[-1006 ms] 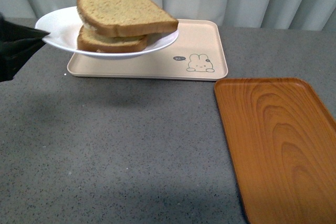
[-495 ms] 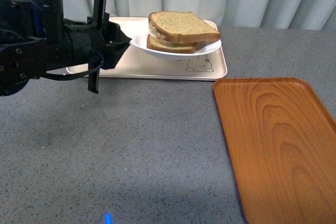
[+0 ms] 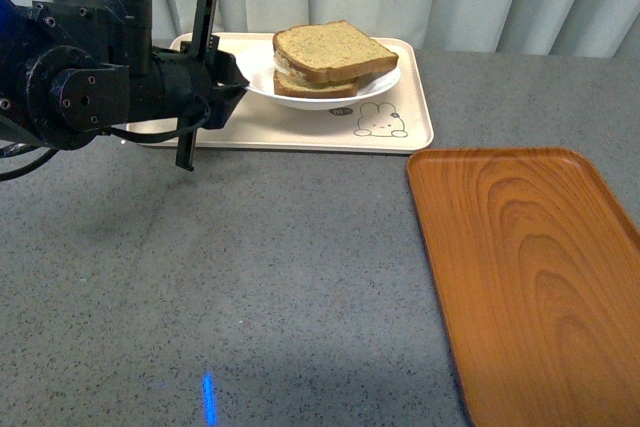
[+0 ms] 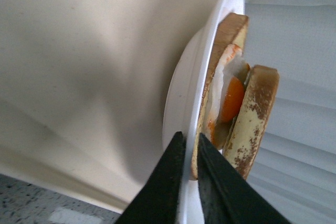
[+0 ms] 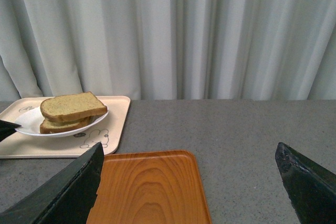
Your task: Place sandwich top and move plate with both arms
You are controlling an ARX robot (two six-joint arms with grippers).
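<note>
a beige tray with a little rabbit picture sits at the back of the grey speckled table. an orange tray with wood lines lies on the table nearer the front, off to the right, its back left corner touching the beige tray. pale curtains with long folds hang behind the table.
</note>
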